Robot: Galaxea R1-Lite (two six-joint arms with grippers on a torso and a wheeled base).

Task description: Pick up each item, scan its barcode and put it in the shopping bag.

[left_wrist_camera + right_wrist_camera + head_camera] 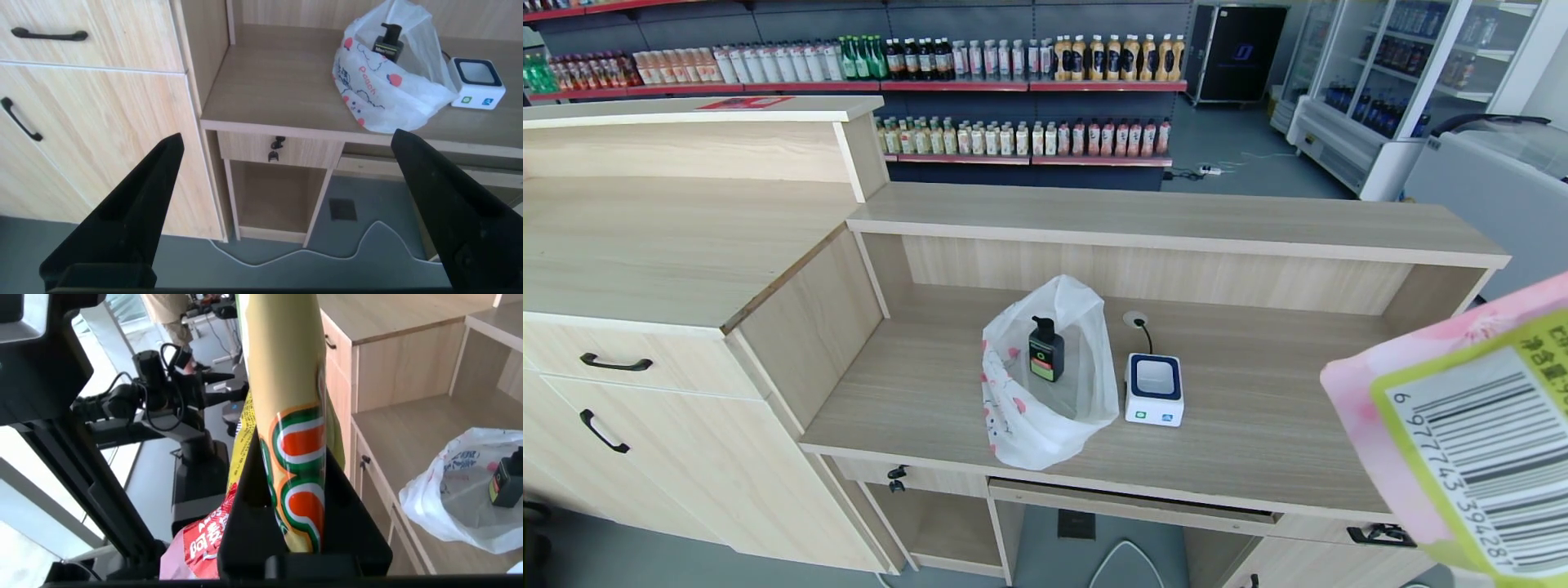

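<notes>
Bottle — one, bagged; packet — one, held

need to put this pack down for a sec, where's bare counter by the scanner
Widest bare patch for the pack: counter right of the scanner, up to the side wall. A narrower strip lies left of the shopping bag. Crowded between bag and scanner; cable behind.

Pump bottle in shopping bag beside scanner on counter; pink packet close up

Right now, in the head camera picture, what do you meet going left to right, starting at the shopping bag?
shopping bag → scanner → pink packet, held up close at the right edge
</notes>
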